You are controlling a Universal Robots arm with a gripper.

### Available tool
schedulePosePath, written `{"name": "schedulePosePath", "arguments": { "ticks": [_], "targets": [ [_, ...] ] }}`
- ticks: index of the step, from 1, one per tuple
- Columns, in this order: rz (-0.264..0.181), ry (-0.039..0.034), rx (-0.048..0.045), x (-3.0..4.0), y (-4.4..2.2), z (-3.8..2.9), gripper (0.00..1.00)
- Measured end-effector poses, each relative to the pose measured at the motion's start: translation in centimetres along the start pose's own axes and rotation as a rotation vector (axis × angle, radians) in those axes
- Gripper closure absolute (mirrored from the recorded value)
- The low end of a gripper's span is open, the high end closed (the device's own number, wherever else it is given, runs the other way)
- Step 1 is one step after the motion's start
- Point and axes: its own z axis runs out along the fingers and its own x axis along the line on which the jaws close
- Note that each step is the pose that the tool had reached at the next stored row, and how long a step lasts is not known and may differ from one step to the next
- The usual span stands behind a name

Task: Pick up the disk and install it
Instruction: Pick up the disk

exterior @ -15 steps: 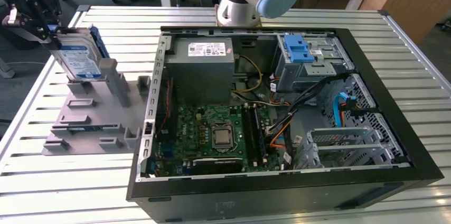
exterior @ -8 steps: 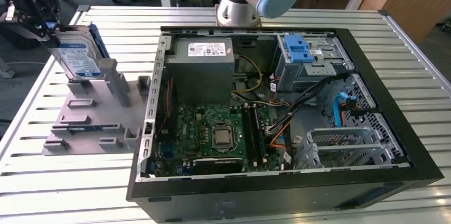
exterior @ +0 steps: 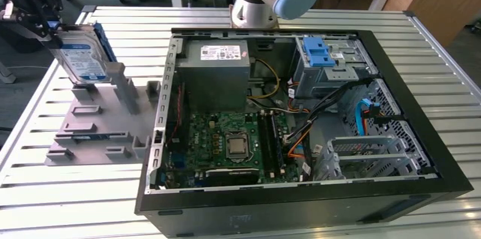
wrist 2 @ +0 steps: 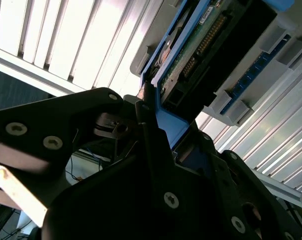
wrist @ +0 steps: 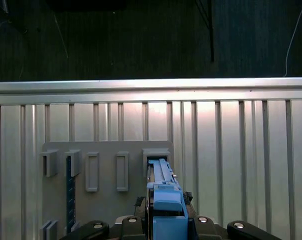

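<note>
Over the grey fixture (exterior: 98, 132), the tool (exterior: 54, 35) clamps the disk (exterior: 69, 40), its white-and-blue label (exterior: 84, 63) unreadable.

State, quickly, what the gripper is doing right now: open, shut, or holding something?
The gripper is shut on the disk, holding it upright by its upper end.

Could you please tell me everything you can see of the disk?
The disk is a flat silver drive with a white-and-blue label, framed by a thin blue plastic bracket. It stands on edge, slightly tilted, over the grey holder at the exterior view's left, its upper end clamped by the end effector.
</note>
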Motion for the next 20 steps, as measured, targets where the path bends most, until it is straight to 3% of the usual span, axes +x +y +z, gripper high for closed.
{"name": "schedulePosePath", "arguments": {
  "ticks": [20],
  "targets": [
    [0.0, 0.0, -0.0001, -0.05, 0.02, -1.32, 0.64]
  ]
}}
